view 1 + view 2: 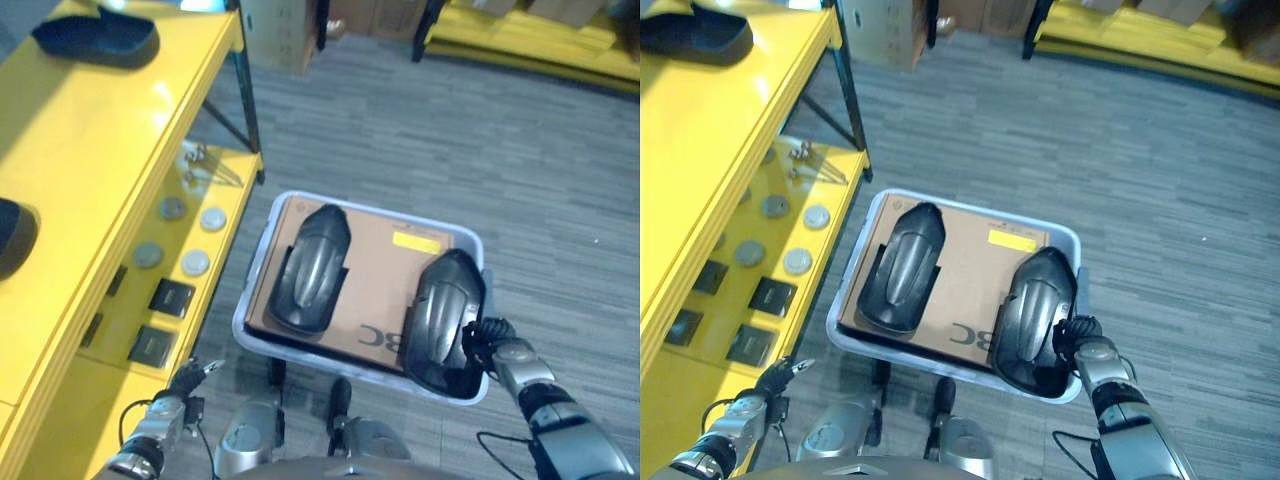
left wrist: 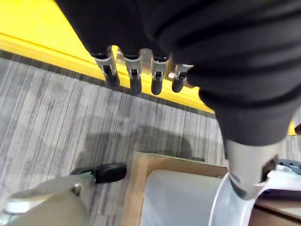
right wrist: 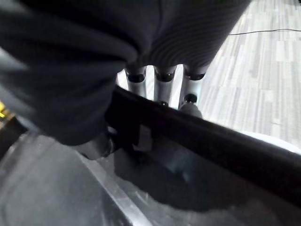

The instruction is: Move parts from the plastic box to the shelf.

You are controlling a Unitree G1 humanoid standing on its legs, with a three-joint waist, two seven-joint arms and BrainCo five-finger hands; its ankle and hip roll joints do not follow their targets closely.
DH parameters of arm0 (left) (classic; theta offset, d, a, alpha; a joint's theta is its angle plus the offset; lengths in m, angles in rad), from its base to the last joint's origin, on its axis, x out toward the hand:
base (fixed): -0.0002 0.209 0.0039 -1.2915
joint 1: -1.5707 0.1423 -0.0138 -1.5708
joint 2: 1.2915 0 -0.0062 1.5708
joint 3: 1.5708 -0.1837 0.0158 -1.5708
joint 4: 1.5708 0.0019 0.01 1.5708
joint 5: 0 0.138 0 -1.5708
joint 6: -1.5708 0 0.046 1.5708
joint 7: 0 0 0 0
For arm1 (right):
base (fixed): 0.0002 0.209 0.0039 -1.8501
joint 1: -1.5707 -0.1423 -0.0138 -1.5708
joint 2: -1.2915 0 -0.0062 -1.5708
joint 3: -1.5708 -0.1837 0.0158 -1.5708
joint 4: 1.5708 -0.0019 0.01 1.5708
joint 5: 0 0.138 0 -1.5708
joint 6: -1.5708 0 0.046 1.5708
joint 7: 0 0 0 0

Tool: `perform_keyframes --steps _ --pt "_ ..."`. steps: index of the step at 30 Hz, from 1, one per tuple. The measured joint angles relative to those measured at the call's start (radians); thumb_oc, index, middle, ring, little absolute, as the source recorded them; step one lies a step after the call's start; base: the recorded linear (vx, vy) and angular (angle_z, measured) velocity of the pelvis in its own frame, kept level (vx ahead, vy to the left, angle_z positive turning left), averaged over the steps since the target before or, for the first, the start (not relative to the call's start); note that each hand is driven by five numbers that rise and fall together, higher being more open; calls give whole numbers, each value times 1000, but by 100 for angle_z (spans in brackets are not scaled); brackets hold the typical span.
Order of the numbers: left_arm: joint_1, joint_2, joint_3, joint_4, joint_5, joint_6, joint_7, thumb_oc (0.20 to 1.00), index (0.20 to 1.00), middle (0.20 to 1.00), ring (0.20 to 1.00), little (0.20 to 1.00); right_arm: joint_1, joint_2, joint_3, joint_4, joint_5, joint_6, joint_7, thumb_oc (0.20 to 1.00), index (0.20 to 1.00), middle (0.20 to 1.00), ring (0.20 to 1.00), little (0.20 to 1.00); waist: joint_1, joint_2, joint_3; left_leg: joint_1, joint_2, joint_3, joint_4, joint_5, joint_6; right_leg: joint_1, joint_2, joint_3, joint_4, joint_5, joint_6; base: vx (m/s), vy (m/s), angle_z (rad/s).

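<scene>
Left hand (image 1: 190, 378), fingers relaxed and holding nothing, low beside the yellow shelf (image 1: 90, 170); centre, the plastic box (image 1: 262, 252) with one dark moulded part (image 1: 310, 268) lying on cardboard (image 1: 375, 275); right hand (image 1: 478, 340) curled round the rim of a second part (image 1: 445, 320).

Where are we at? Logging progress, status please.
Right hand shut on right black part in plastic box. Left hand open, idle by yellow shelf. Second black part still boxed. Nothing in the way.
</scene>
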Motion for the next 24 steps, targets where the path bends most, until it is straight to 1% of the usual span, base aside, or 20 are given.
perform_keyframes --steps 1,3,4,6,8,9,11,12,13,14,15,17,18,19,21,24 --pt "6 3 1 -2 7 1 22 1000 1000 1000 1000 1000 12 2 -1 5 -8 -15 -17 200 200 200 200 200 -1 -4 -28 -3 2 3 0 -1 -2 0 1 0 -2 -5 -3 0 -68 -2" --pt "30 5 46 -74 17 16 70 1000 1000 1000 1000 1000 66 -11 -10 -129 -52 -12 -47 200 200 200 200 200 -3 -6 -33 16 6 19 0 -1 -2 15 2 0 -1 -5 -2 -1 -50 2" --pt "47 11 62 -120 19 17 104 1000 1000 1000 1000 1000 86 -18 -10 -190 -82 -32 -68 200 200 200 200 200 -3 -6 -37 25 7 19 0 -1 -2 29 2 0 -2 -6 -2 -1 -49 3" --pt "61 19 63 -189 33 21 143 1000 1000 1000 1000 1000 111 -20 -26 -253 -107 -51 -81 200 200 200 200 200 0 -6 -54 25 7 20 0 -2 -2 28 3 -1 -6 -19 -5 1 -42 7" --pt "85 35 67 -307 53 35 161 1000 1000 1000 1000 1000 145 -25 -45 -350 -141 -65 -100 200 200 200 200 200 1 -5 -60 26 9 23 0 -2 -2 29 3 -4 -5 -18 -5 -4 -31 12" --pt "106 61 65 -447 62 51 173 1000 1000 1000 1000 1000 176 -33 -69 -444 -186 -78 -117 200 200 200 200 200 5 -4 -60 23 9 28 0 -2 -2 29 2 -6 -5 -17 -5 3 -38 12" --pt "104 75 64 -487 67 43 174 1000 1000 1000 1000 1000 175 -36 -83 -465 -209 -107 -124 200 200 200 200 200 8 -2 -66 24 9 34 0 -2 -2 30 1 -6 -6 -17 -5 2 -34 5" --pt "104 97 65 -594 60 86 165 1000 1000 1000 1000 1000 204 -40 -111 -538 -230 -98 -123 200 200 200 200 200 6 0 -68 23 9 39 0 -2 -2 31 0 -7 -5 -16 -4 4 -24 7" --pt "128 126 64 -719 61 88 155 1000 1000 1000 1000 1000 238 -43 -136 -608 -249 -106 -132 200 200 200 200 200 7 1 -68 19 9 41 0 -2 -2 29 0 -10 -3 -16 -4 16 -34 7" --pt "131 162 72 -862 53 82 125 1000 1000 1000 1000 1000 253 -67 -141 -674 -282 -127 -146 200 200 200 200 200 5 3 -69 27 8 43 0 -2 -2 35 -3 -10 0 -10 6 0 0 0" --pt "119 175 78 -923 41 82 102 1000 1000 1000 1000 1000 253 -77 -140 -711 -290 -140 -154 200 200 200 200 200 2 5 -71 31 7 44 0 -2 -2 40 -4 -9 0 -10 7 22 -21 -3" --pt "64 172 77 -962 6 75 52 1000 1000 1000 1000 1000 241 -93 -139 -739 -323 -184 -176 200 200 200 200 200 2 12 -77 37 5 44 0 -2 -2 54 -5 -8 0 -16 11 0 0 0" --pt "44 169 77 -966 -10 76 32 1000 1000 1000 1000 1000 232 -100 -139 -748 -325 -194 -184 200 200 200 200 200 0 14 -79 40 5 45 0 -2 -2 55 -5 -7 -1 -17 10 0 0 0" --pt "29 168 76 -975 -45 81 1 1000 1000 1000 1000 1000 221 -106 -139 -764 -336 -199 -192 200 200 200 200 200 -3 15 -79 42 5 45 0 -3 -2 56 -5 -7 -1 -23 2 31 -3 -1" --pt "7 162 68 -1015 -99 87 -48 1000 1000 1000 1000 1000 199 -120 -137 -802 -361 -207 -195 200 200 200 200 200 -8 18 -81 43 6 45 0 -3 -2 56 -5 -7 0 -22 2 0 0 0" --pt "-20 135 36 -1046 -191 98 -116 1000 1000 1000 1000 1000 144 -129 -113 -818 -363 -249 -205 200 200 200 200 200 -13 21 -84 59 6 49 0 -5 2 66 -6 -5 0 -17 7 14 10 -3"
